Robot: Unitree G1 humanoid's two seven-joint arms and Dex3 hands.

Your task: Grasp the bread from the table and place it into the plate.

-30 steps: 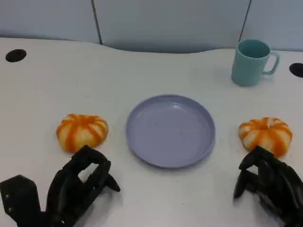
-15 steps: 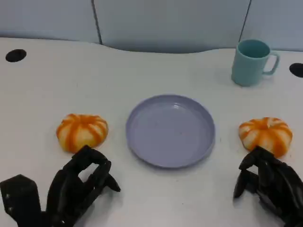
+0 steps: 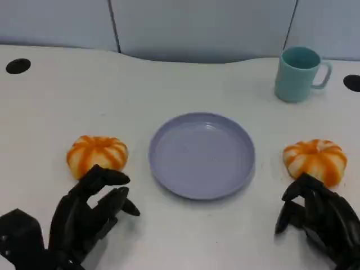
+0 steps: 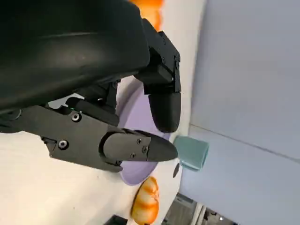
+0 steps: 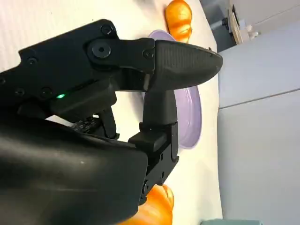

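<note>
A pumpkin-shaped bread [image 3: 97, 156] sits left of the purple plate [image 3: 201, 154], another bread [image 3: 315, 160] right. Each spread, empty robot hand, left [image 3: 84, 216] and right [image 3: 315, 219], is near its bread

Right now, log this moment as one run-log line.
stage: pre-grasp | left hand: open, near left bread | right hand: open, near right bread | plate: holds no bread | mug: upright

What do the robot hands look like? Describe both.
Both are matte black. The left robot hand has blocky fingers with visible screws and tapered tips, reaching out from a rounded shell. The right robot hand looks the same, and a small green light glows on its body.
</note>
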